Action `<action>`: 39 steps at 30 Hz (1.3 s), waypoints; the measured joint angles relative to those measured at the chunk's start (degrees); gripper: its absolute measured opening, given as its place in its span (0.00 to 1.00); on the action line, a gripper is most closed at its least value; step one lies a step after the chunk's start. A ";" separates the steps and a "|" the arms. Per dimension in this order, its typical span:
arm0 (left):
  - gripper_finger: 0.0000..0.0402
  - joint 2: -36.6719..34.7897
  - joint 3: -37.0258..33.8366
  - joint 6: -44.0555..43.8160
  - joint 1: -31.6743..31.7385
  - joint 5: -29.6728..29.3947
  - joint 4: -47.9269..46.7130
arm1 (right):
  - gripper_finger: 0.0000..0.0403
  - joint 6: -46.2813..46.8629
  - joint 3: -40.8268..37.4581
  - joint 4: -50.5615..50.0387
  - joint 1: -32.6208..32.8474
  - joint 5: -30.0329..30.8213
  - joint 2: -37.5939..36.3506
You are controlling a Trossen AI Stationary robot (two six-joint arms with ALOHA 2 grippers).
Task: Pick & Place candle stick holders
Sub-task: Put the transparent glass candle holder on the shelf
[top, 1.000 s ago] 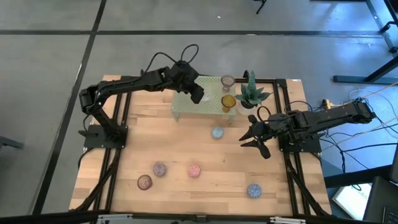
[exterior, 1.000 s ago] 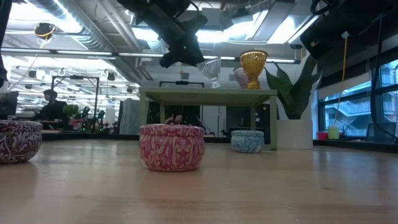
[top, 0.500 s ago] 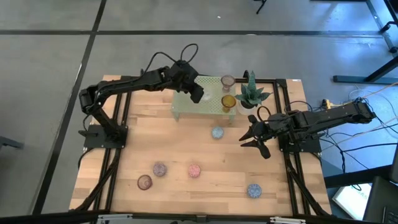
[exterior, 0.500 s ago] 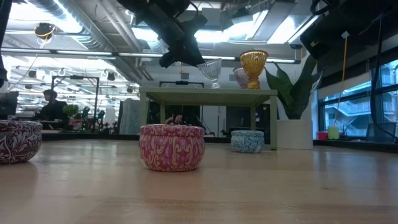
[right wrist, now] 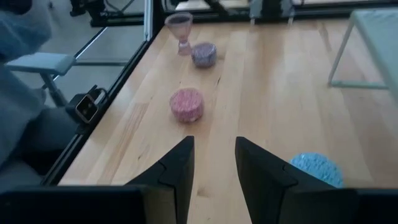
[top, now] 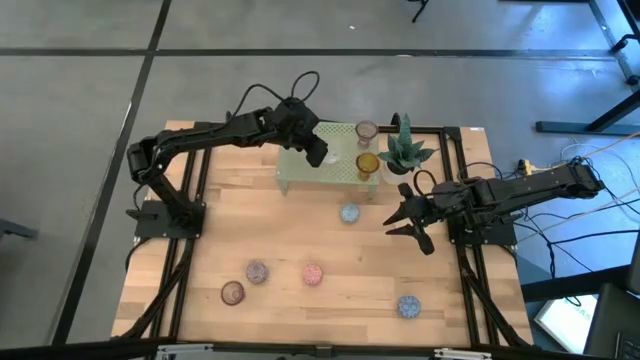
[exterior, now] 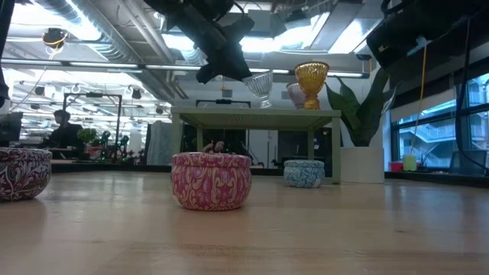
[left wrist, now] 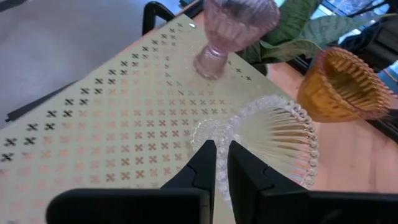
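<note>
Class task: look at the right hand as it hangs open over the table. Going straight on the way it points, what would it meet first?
Probably the pink tin, nearly in line ahead of the right hand; the blue tin lies off to one side. Depth is uncertain.

Pale green stand [left wrist: 112, 143] dotted with small cross-shaped cutouts. On it, a pink ribbed glass holder [left wrist: 233, 25], an amber ribbed one [left wrist: 342, 84] and a clear ribbed one [left wrist: 273, 140]. Pink paisley-patterned tin [exterior: 211, 180], blue patterned tin [exterior: 304, 173], light wood worktop [top: 300, 225], dark tools.
</note>
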 joint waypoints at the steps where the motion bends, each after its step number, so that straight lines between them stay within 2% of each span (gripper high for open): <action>1: 0.05 0.00 0.15 -0.31 0.00 0.13 -0.23 | 0.30 0.06 0.00 0.45 0.00 0.66 0.00; 5: 0.05 0.09 2.96 -0.68 0.43 2.58 -5.12 | 0.30 0.06 0.00 0.71 -0.02 2.30 0.00; 13: 0.05 0.09 9.29 -2.07 1.32 3.08 -20.00 | 0.30 0.06 0.01 0.66 -0.02 2.30 0.00; 16: 0.05 0.04 9.63 -2.45 1.87 2.91 -23.59 | 0.30 0.06 0.00 0.67 -0.02 2.30 0.00; 24: 0.07 0.02 9.66 -3.06 2.14 2.73 -23.79 | 0.30 0.08 0.00 0.67 -0.02 2.30 0.00; 35: 0.21 0.02 9.64 -1.10 2.14 2.61 -20.63 | 0.30 0.06 0.00 0.67 -0.02 2.30 0.00; 39: 0.24 0.02 9.60 3.06 2.11 -0.02 -16.26 | 0.30 0.06 0.00 0.66 -0.02 2.30 0.00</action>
